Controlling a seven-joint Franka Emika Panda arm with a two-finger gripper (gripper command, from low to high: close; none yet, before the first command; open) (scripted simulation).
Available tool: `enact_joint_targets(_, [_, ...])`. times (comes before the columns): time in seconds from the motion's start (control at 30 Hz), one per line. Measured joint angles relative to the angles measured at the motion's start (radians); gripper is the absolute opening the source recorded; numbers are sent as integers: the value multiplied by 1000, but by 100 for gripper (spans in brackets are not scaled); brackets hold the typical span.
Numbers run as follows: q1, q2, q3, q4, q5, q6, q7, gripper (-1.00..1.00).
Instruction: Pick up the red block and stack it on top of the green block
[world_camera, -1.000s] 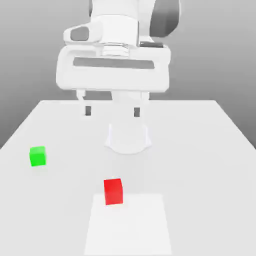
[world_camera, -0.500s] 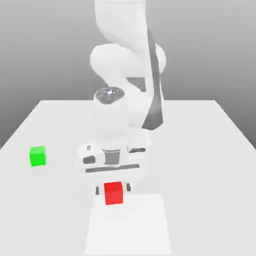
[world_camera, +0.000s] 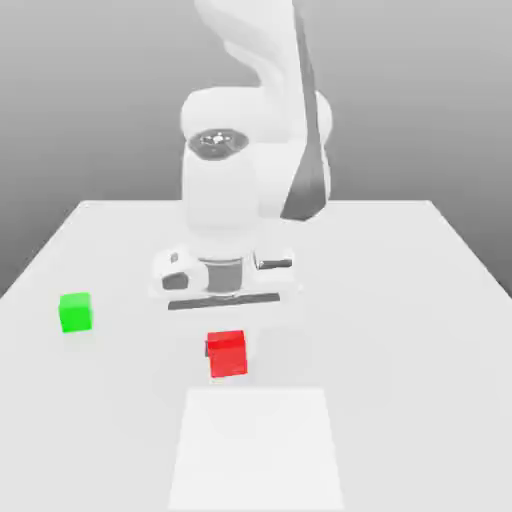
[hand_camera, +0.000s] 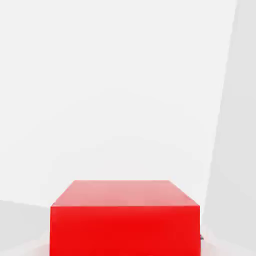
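The red block (world_camera: 227, 353) is apparently gripped by the gripper (world_camera: 227, 335) (fingers hidden); slippage is risked before the green block (world_camera: 75, 312) is reached.

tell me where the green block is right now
In the exterior view the green block sits on the white table near its left edge, well apart from the red block under the gripper.

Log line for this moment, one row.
phase: lift | gripper: shut on red block, raised off table | green block: untouched, exterior view's left | stack: pending
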Motion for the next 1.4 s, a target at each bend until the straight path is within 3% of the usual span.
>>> enact_joint_targets(0.73, [-640, -104, -379, 61, -201, -152, 134, -100])
enact_joint_targets(1.4, [-555, 79, -450, 68, 7, 20, -6, -100])
